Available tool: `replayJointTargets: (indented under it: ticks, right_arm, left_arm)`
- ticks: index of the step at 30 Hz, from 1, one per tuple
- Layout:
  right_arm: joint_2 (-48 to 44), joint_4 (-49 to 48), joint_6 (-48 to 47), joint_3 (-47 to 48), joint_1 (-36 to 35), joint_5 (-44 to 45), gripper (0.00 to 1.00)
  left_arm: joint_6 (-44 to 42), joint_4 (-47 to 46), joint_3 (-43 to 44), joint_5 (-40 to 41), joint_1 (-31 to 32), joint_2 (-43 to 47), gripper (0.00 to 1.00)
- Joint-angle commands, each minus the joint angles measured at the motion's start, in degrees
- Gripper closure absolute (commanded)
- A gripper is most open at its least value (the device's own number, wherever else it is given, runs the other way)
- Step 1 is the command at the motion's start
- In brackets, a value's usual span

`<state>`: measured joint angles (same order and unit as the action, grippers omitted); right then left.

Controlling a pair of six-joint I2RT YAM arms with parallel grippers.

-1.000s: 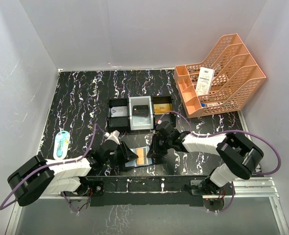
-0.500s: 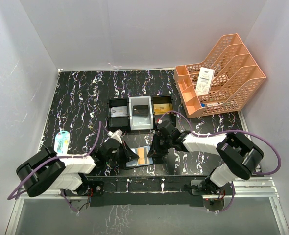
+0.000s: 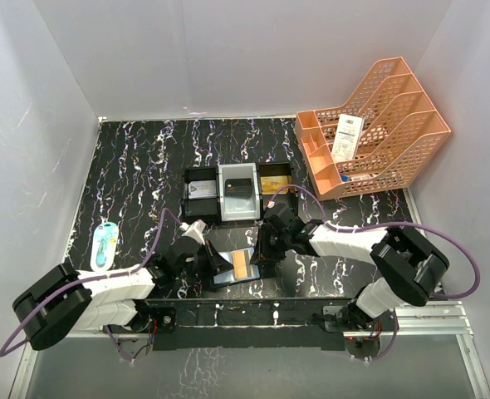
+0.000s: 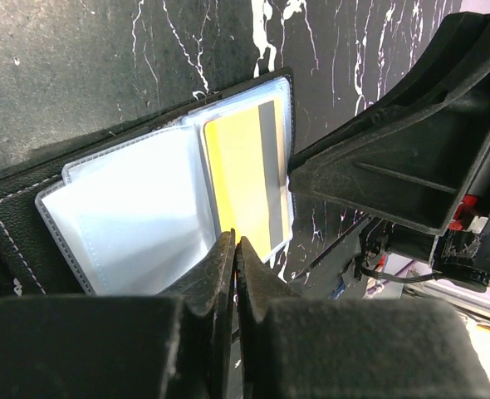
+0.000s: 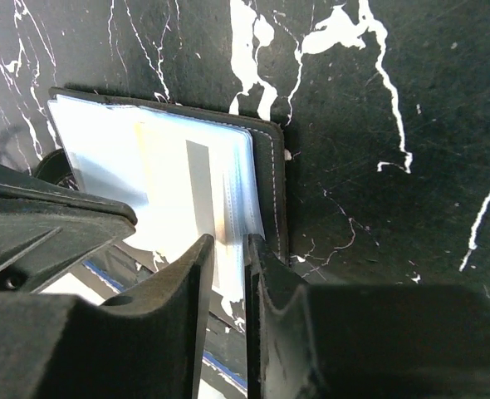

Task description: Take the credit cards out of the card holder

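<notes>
Two grippers crowd around one small card holder (image 3: 228, 278), which lies open on the black table (image 3: 137, 166) in the lower middle of the top view, just below a row of little bins (image 3: 237, 193). The left gripper (image 4: 235, 243) has its fingers pressed together right at the bottom edge of a yellow credit card (image 4: 243, 174) that sits in a clear pocket. I cannot tell if the card is really pinched or only touched. The right gripper (image 5: 227, 246) has just a thin gap, and the edge of a clear page of the holder looks caught in it. Here is what I think could go wrong. If the left fingers have only the slippery pocket and not the card, a pull would drag the whole holder and the card would stay inside. If the page slips out of the right gripper, nothing pins the holder down, and it could slide or fold shut. The two grippers are also very near each other, so they might bump. The top view shows where both arms and the holder sit, but the fingertips are too small to read there. The left wrist view shows the bright yellow card with its grey stripe in the middle. The right wrist view shows that card only pale, but it shows the stacked pages at the holder's stitched edge.
</notes>
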<state>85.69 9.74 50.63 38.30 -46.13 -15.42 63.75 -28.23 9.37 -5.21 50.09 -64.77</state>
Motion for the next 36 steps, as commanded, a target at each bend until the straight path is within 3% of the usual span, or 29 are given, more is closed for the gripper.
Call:
replayJointTargets:
  ticks: [1, 6, 13, 29, 36]
  right_arm:
    - [-2.76, 2.83, -3.22, 3.15, -0.01, 3.04, 0.78]
    - [-3.94, 3.80, -3.84, 4.72, -0.01, 1.89, 0.73]
    - [-2.85, -0.32, -2.56, 3.79, -0.10, -1.71, 0.76]
    - [2.09, -3.24, -1.40, 0.83, -0.10, -1.72, 0.81]
    - [3.07, -6.17, -0.27, -0.30, -0.10, -4.45, 0.82]
  left_arm:
    - [-1.61, 2.02, -0.57, 1.28, 0.36, 1.76, 1.00]
    - [-1.10, 2.15, -0.04, 1.35, 0.30, 0.39, 1.00]
    - [-0.77, 0.82, 1.09, 0.67, 0.31, -1.93, 1.00]
    - [0.48, -1.95, 0.22, 0.39, 0.30, -3.49, 0.75]
    - [0.74, -4.64, 0.30, -0.59, 0.31, -5.72, 0.78]
